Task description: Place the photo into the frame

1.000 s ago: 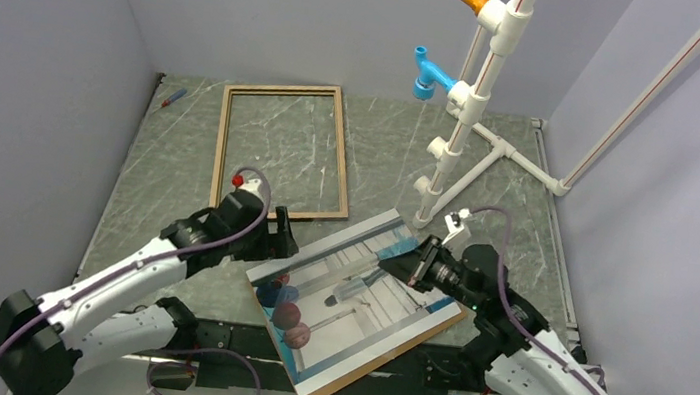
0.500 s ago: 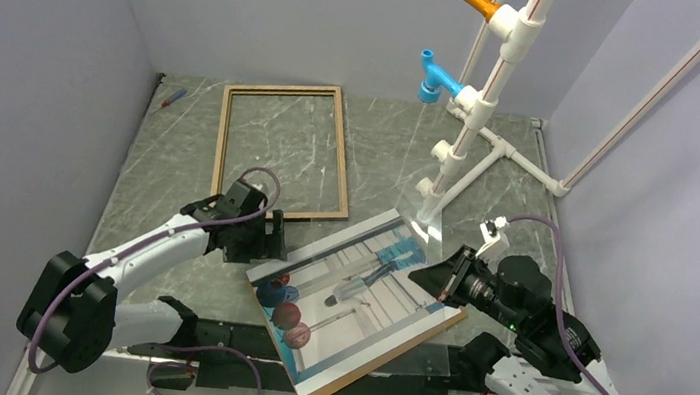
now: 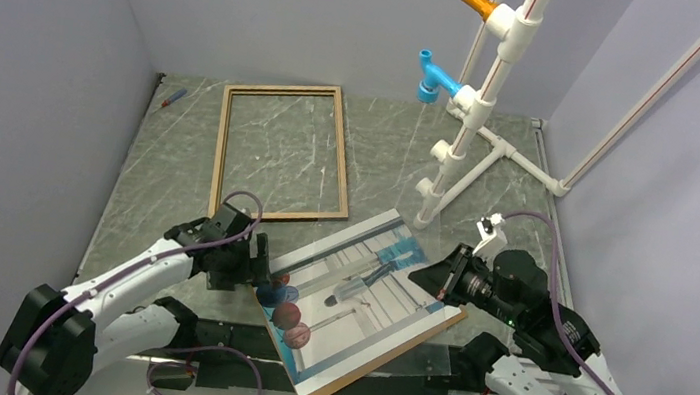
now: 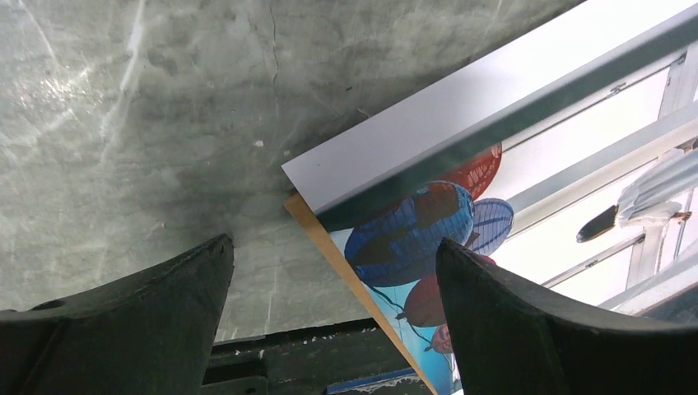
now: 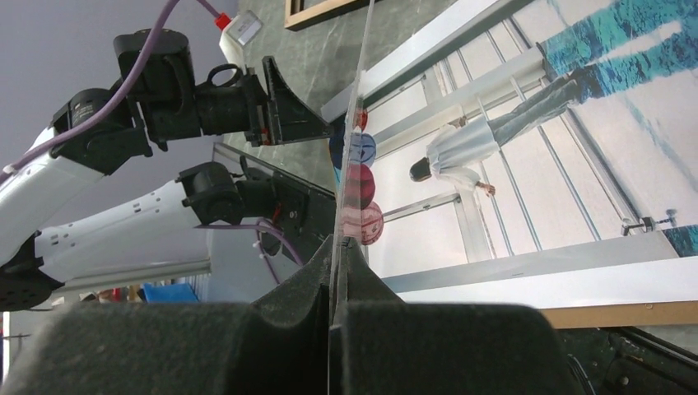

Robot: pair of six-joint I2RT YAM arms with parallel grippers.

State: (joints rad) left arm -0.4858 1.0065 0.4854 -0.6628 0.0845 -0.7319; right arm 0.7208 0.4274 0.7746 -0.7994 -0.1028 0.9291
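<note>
Lavender walls close in a grey-green marbled table (image 3: 178,166) in the overhead view. On its far left part lies the frame (image 3: 342,156), light wood face up, with nothing inside it. The photo (image 3: 364,300) lies picture side up at the near edge, turned at an angle, on a brown backing board (image 3: 386,360) whose edge shows along its near side; it is close to the frame. The left gripper (image 3: 255,268) hovers at the photo's left corner, and the right gripper (image 3: 429,276) sits at the print's right side. A white pipe stand (image 3: 467,111) with orange and blue fittings rises at the far right. From the left wrist, the black fingers (image 4: 123,321) are spread wide and hold nothing; between them are bare table, the print's white-bordered corner with its blue and red spheres, and the board's corner poking out beneath. The edge of a clear sheet (image 4: 502,119) crosses above the print as a dark line. From the right wrist, the jaws are pressed together on that clear sheet, seen edge-on as a thin line running up from the fingertips, with the photo below it and the left arm (image 5: 99,132) beyond.
</note>
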